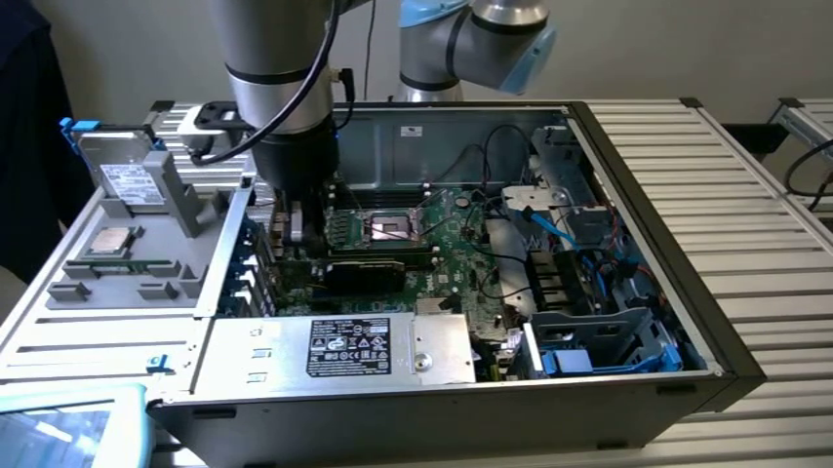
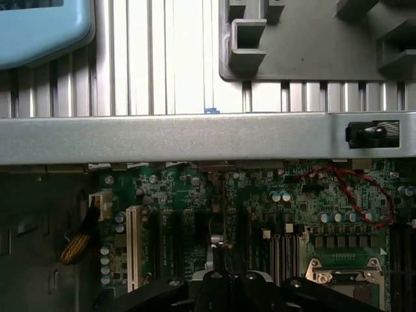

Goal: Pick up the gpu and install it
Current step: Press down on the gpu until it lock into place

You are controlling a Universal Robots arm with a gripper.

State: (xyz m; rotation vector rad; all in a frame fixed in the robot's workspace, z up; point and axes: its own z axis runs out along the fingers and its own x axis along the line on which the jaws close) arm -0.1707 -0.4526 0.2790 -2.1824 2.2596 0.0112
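Note:
The gpu [image 1: 365, 276] stands on edge low inside the open PC case, its black shroud facing the camera, over the green motherboard [image 1: 450, 244]. My gripper [image 1: 306, 249] reaches down into the case at the card's end toward the exterior view's left, fingers shut at its top edge. In the wrist view the gripper [image 2: 220, 276] sits shut at the frame's edge. A thin card edge [image 2: 218, 234] runs out from between the fingers, in line with the black expansion slots [image 2: 172, 240] of the motherboard [image 2: 162, 195].
The CPU socket [image 1: 390, 227] lies just beyond the card. A silver power supply [image 1: 351, 348] sits in front, with cables and drive bays [image 1: 586, 283] to the exterior view's right. A grey parts tray [image 1: 131, 283] with a drive [image 1: 131, 180] stands outside the case wall [image 2: 195, 136].

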